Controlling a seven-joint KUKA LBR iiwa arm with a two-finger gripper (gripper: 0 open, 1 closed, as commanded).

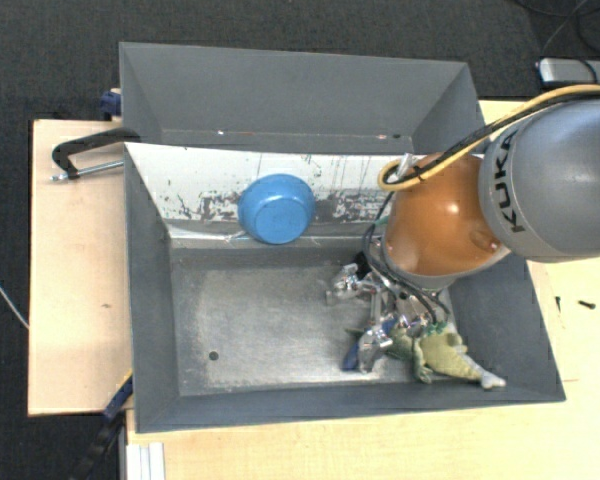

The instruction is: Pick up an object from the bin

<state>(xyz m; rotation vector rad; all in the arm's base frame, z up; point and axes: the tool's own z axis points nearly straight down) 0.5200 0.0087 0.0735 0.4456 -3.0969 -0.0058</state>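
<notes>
The claw (365,316), seemingly spread apart, hangs low in the bin (260,333) (a greenish plush toy (448,358) lies just right of it).

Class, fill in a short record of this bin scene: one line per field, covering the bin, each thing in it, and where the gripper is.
bin: grey metal bin
thing 1: blue cup, at the far wall, left of the arm
thing 2: green soft toy, near right corner
gripper: gripper low in the right part, just left of the toy
holding: nothing seen held
</notes>
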